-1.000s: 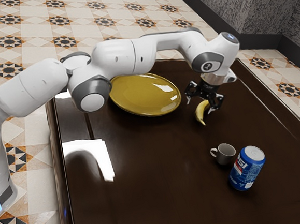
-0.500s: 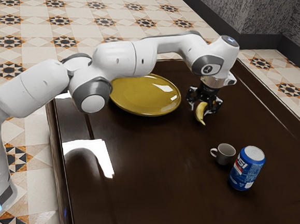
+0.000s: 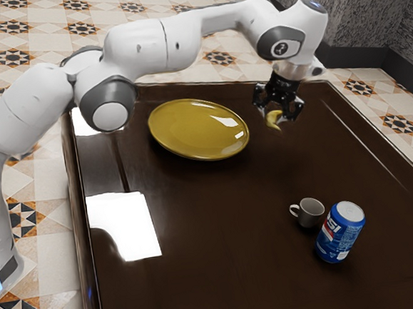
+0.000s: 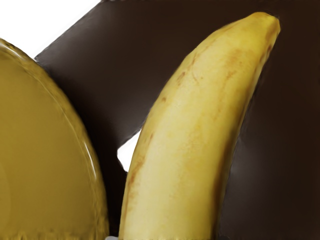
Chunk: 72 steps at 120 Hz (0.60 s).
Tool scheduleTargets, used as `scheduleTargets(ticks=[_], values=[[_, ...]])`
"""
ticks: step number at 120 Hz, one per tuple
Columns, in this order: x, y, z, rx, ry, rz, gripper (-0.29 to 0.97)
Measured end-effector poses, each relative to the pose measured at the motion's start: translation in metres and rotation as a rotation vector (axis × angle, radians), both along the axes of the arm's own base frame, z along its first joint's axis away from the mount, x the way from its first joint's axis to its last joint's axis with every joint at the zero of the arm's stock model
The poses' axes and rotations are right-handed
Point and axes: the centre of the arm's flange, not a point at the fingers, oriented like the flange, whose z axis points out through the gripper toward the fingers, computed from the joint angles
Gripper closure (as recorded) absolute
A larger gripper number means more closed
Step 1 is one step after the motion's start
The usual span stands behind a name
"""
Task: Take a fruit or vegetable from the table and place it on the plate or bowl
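A yellow banana [image 3: 274, 118] hangs above the dark table, held between the black fingers of my gripper [image 3: 277, 112], which is shut on it. In the wrist view the banana [image 4: 200, 140] rises long and close under my hand. The yellow plate [image 3: 198, 129] lies on the table toward the exterior view's left of the gripper, its rim a short gap away. Beside the banana in the wrist view curves the plate's rim [image 4: 75, 125].
A small grey cup [image 3: 310, 211] and a blue soda can [image 3: 339, 231] stand near the table's front right. The table's raised edge [image 3: 376, 123] runs along the exterior view's right. A dark wall [image 3: 352, 7] stands behind.
The gripper closed on the banana on the table, then lifted it up and back, toward the plate's far right side. The arm rose with it.
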Motion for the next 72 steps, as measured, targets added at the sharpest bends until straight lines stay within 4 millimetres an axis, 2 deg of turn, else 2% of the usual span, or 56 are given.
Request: scheduleTargets(ticks=[13, 23, 32, 47, 64, 66, 72], values=[[-0.043, 0.019, 0.035, 0.01, 0.031, 0.028, 0.54], [-0.066, 0.046, 0.04, 0.026, 0.064, 0.058, 0.54], [-0.081, 0.069, 0.03, 0.034, 0.095, 0.072, 0.54], [-0.087, 0.09, 0.004, 0.037, 0.119, 0.051, 0.53], [-0.085, 0.096, -0.033, 0.027, 0.131, -0.007, 0.55], [-0.085, 0.096, -0.034, 0.026, 0.127, -0.013, 0.53], [-0.083, 0.097, -0.036, 0.017, 0.114, -0.033, 0.39]])
